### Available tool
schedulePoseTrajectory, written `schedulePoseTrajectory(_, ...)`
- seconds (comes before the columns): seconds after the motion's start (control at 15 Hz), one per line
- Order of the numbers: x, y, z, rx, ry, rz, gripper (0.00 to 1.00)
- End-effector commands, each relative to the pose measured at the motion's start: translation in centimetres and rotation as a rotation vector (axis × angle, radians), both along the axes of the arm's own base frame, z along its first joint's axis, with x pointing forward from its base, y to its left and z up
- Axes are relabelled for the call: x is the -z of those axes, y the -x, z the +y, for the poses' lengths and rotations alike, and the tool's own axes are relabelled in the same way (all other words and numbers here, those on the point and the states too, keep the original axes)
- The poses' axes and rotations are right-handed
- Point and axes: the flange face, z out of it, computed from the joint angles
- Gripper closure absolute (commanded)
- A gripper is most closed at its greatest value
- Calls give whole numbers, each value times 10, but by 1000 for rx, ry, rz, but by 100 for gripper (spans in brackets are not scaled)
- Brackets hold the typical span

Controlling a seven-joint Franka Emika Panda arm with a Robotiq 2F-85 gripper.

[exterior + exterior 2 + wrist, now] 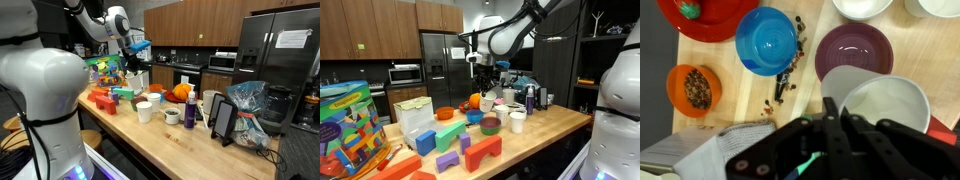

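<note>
white arm (525,22) bent above counter (555,125), tool (833,118) down, pinching white cup (888,105) rim.

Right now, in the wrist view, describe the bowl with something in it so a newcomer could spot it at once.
On the wooden counter, find the big blue bowl. Beside it in the wrist view, nearer the counter's edge and below the red plate, sits a small orange bowl. It alone holds brown bits; the blue bowl and the purple bowl look empty.
</note>
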Motion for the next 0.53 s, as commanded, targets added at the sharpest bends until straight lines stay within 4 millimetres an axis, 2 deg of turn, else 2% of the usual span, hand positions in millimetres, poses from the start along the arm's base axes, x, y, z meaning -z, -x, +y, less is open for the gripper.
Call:
schedulePoseTrajectory(0.0,-19,-17,-30,126,-21,-22,99)
schedulePoseTrajectory(0.27,-28,-29,-71,244,-70,8,99)
schedulePoseTrajectory(0.47,-28,-33,-99,323,-101,55,99)
